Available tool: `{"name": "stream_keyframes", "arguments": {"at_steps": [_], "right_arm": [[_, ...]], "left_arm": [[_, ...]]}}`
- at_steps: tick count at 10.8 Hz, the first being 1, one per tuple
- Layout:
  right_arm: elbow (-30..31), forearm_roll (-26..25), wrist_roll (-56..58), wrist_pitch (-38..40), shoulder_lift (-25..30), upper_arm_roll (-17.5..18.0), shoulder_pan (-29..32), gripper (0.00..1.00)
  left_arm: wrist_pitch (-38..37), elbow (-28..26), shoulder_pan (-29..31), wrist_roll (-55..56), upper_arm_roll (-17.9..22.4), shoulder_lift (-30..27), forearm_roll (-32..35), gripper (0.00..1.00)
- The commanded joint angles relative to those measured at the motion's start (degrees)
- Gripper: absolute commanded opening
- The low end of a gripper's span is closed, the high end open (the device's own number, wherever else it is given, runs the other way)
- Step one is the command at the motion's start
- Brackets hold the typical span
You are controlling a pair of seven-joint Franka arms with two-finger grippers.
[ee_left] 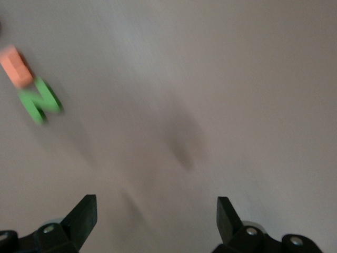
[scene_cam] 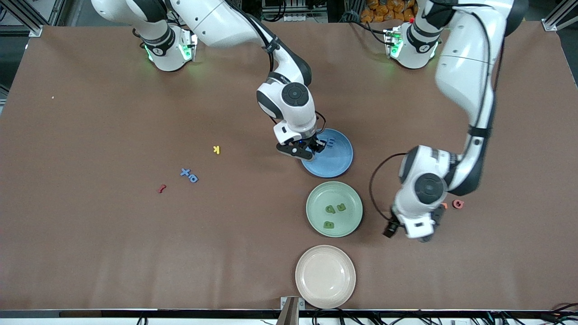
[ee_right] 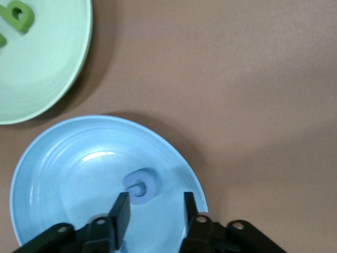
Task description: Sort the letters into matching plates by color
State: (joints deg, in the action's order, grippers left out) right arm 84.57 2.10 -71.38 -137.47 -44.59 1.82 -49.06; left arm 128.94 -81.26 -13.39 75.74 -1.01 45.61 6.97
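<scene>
White jointed arms, black joint caps; black cables.

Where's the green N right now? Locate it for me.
The green N shows only in the left wrist view, lying on the brown table touching the orange letter, under the left arm; the front view hides it.

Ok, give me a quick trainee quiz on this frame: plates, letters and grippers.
1. How many green letters lie in the green plate?
2. True or false: the left gripper holds a letter.
3. Which plate is the right gripper over? A) blue plate B) green plate C) beige plate

Key:
1. Three.
2. False: its fingers are open with nothing between them, above bare table.
3. A.
</scene>
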Motion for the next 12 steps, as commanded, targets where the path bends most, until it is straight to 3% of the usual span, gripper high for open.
{"name": "stream_keyframes", "arguments": {"at_steps": [1, 3, 6, 8, 12], "right_arm": [[-0.99, 0.09, 4.29, 0.71, 1.16, -0.15, 2.73, 0.70], [2.15, 0.18, 12.35, 3.24, 5.01, -0.15, 6.24, 0.68], [16.72, 1.06, 32.65, 10.89, 16.70, -0.06, 15.19, 0.66], [22.63, 1.06, 38.57, 11.44, 18.65, -0.06, 19.50, 0.67], [27.13, -1.21, 58.76, 12.23, 20.42, 0.11, 27.51, 0.68]], "left_arm": [[-0.89, -6.10, 4.58, -7.44, -1.10, -3.60, 1.38, 1.00], [-0.80, -8.20, 5.82, -7.10, -0.92, -4.65, 1.21, 1.00], [0.95, -14.00, 11.26, -0.90, -1.01, -8.69, 0.94, 1.00], [3.14, -14.98, 12.24, 5.26, -0.75, -8.70, 0.85, 1.00], [8.16, -15.33, 11.81, 18.82, -0.66, -6.59, 1.29, 1.00]]}}
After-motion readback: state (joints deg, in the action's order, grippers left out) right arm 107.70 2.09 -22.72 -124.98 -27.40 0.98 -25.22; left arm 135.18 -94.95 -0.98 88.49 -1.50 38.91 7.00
